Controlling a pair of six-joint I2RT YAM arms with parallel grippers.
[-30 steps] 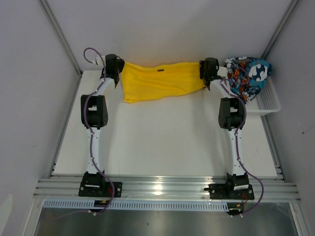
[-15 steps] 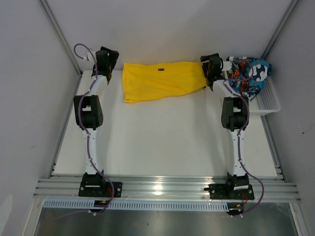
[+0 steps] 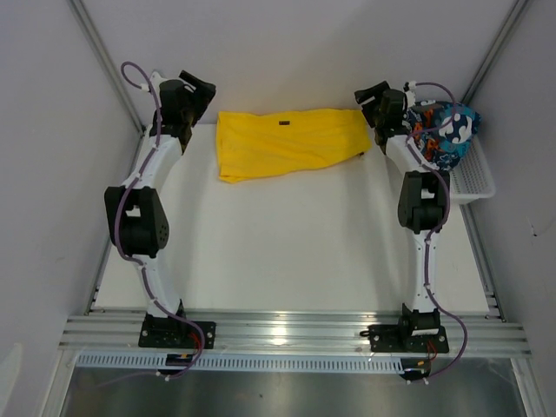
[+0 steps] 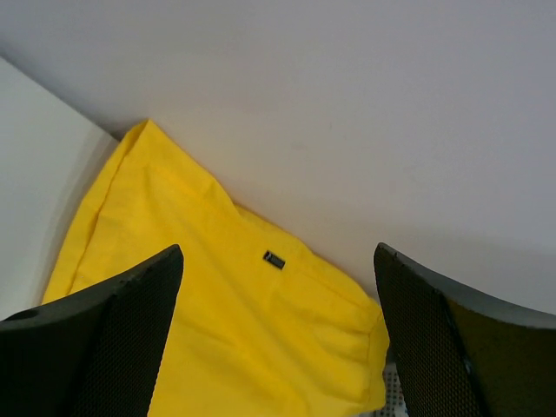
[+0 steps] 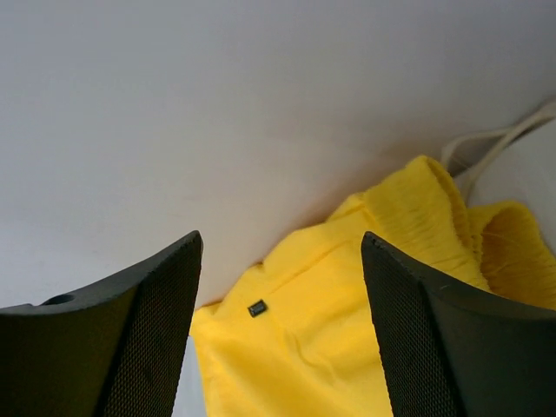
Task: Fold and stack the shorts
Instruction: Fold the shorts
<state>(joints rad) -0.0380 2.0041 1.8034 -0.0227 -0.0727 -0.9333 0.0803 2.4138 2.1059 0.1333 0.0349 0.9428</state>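
The yellow shorts (image 3: 287, 142) lie spread flat along the table's far edge, a small dark label (image 3: 282, 125) on top. My left gripper (image 3: 200, 92) hovers off their left end, raised and apart from the cloth, open and empty. In the left wrist view the yellow shorts (image 4: 217, 339) lie below the wide jaws of the gripper (image 4: 278, 252). My right gripper (image 3: 372, 94) hangs above their right end, open and empty. The right wrist view has the yellow shorts (image 5: 347, 347) and the white basket's rim beneath the gripper (image 5: 281, 234). The printed shorts (image 3: 443, 130) sit bunched in the basket.
A white mesh basket (image 3: 475, 178) stands at the table's far right corner, just right of my right arm. Grey walls close in the back and both sides. The white tabletop (image 3: 287, 243) stretches from the shorts to the arm bases.
Both grippers have let go of the yellow shorts' ends and risen, and the left jaws opened wide. The shorts now lie flat on their own.
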